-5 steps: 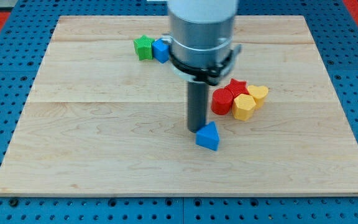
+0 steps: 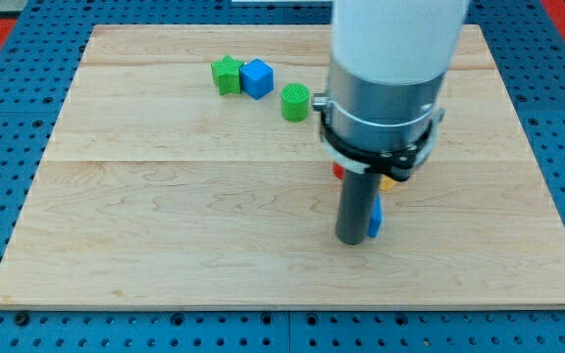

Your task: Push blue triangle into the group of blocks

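My tip (image 2: 353,240) rests on the board right of centre, near the view's bottom. The blue triangle (image 2: 375,221) is mostly hidden behind the rod; only a blue sliver shows at the rod's right side, touching it. The group of red and yellow blocks is almost wholly hidden behind the arm; a bit of red (image 2: 337,171) and a bit of yellow (image 2: 387,182) peek out just above the rod.
A green star (image 2: 227,75) and a blue cube (image 2: 257,77) sit together at the view's upper left. A green cylinder (image 2: 295,101) stands to their right. The wooden board (image 2: 165,216) lies on a blue pegboard.
The arm has moved to the view's right and slightly down. The blue triangle has shifted right and is now mostly hidden behind the rod. The green cylinder has come into sight.
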